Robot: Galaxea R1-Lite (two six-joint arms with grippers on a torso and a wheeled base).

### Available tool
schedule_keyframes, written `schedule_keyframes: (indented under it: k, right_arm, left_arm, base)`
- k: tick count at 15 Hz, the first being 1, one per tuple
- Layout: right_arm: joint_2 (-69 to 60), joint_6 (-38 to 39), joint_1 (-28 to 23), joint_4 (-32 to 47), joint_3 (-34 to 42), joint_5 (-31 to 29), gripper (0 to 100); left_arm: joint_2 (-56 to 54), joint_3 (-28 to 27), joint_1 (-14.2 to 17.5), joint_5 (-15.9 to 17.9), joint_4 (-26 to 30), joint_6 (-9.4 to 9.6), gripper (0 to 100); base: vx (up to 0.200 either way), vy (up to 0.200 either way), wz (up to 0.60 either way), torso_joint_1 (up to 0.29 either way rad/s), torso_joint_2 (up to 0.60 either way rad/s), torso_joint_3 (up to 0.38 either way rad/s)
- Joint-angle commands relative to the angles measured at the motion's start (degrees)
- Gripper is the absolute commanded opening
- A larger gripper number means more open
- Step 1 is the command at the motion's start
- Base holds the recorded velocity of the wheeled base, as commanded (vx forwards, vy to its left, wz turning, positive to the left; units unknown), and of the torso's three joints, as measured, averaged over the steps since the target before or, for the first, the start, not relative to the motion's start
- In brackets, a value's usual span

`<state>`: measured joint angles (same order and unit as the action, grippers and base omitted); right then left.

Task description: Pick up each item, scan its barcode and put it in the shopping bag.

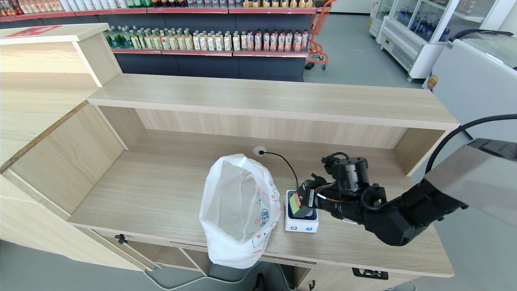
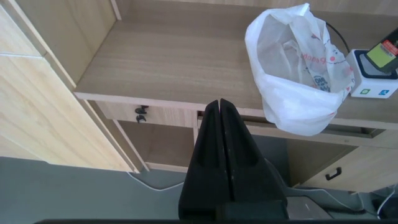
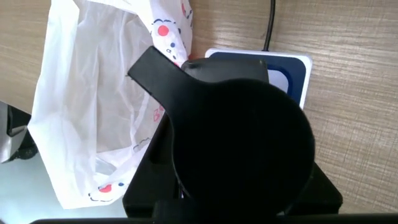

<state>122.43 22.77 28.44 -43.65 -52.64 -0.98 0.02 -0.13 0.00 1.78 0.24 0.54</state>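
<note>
A white plastic shopping bag (image 1: pixel 238 210) (image 2: pixel 298 62) (image 3: pixel 93 112) stands open near the counter's front edge. Just right of it sits a white and blue scanner box (image 1: pixel 301 225) (image 2: pixel 373 78) (image 3: pixel 292 74). My right gripper (image 1: pixel 303 198) is shut on a dark container with a green and red label (image 1: pixel 296 201) (image 2: pixel 380 53) and holds it right above the scanner. In the right wrist view the container's black round end (image 3: pixel 242 143) hides the fingers. My left gripper (image 2: pixel 219 134) is shut on nothing, in front of and above the counter edge, left of the bag.
A black cable (image 1: pixel 284 161) runs from a hole in the wooden counter (image 1: pixel 153 190) to the scanner. A raised ledge (image 1: pixel 266 97) and side walls box in the counter. Drawers with black handles (image 2: pixel 142 112) lie under the front edge.
</note>
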Motion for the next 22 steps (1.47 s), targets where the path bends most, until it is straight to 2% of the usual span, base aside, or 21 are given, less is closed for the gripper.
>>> schedule_keyframes:
  k: [1, 12, 15, 18, 20, 21, 22]
  right_arm:
    - [1.5, 0.0, 0.1, -0.1, -0.8, 0.0, 0]
    - [4.0, 0.4, 0.7, -2.9, -1.8, 0.0, 0]
    - [-4.4, 0.0, 0.2, -2.4, -0.8, -0.5, 0]
    - [-16.4, -8.0, -1.6, 1.3, 3.0, -0.6, 0]
    - [-20.0, -12.0, -1.8, 1.9, 5.9, -2.3, 0]
    - [-20.8, -16.0, -2.2, 2.0, 8.5, -7.1, 0]
    - [-21.3, -16.5, -2.2, 1.6, 9.7, -9.0, 0]
  left_arm:
    - [0.1, 0.0, 0.0, 0.0, 0.0, -0.01, 0]
    - [0.0, 0.0, 0.0, 0.1, 0.0, -0.01, 0]
    - [0.0, 0.0, 0.0, 0.0, 0.0, -0.01, 0]
    - [0.0, 0.0, 0.0, 0.1, 0.0, -0.01, 0]
    - [0.0, 0.0, 0.0, 0.0, 0.0, -0.01, 0]
    - [0.0, 0.0, 0.0, 0.1, 0.0, -0.01, 0]
    - [0.1, 0.0, 0.0, 0.0, 0.0, -0.01, 0]
  base:
    - [0.000, 0.000, 0.00, 0.000, 0.00, 0.000]
    - [0.000, 0.000, 0.00, 0.000, 0.00, 0.000]
    - [0.000, 0.000, 0.00, 0.000, 0.00, 0.000]
    - [0.000, 0.000, 0.00, 0.000, 0.00, 0.000]
    - [0.000, 0.000, 0.00, 0.000, 0.00, 0.000]
    - [0.000, 0.000, 0.00, 0.000, 0.00, 0.000]
    - [0.000, 0.000, 0.00, 0.000, 0.00, 0.000]
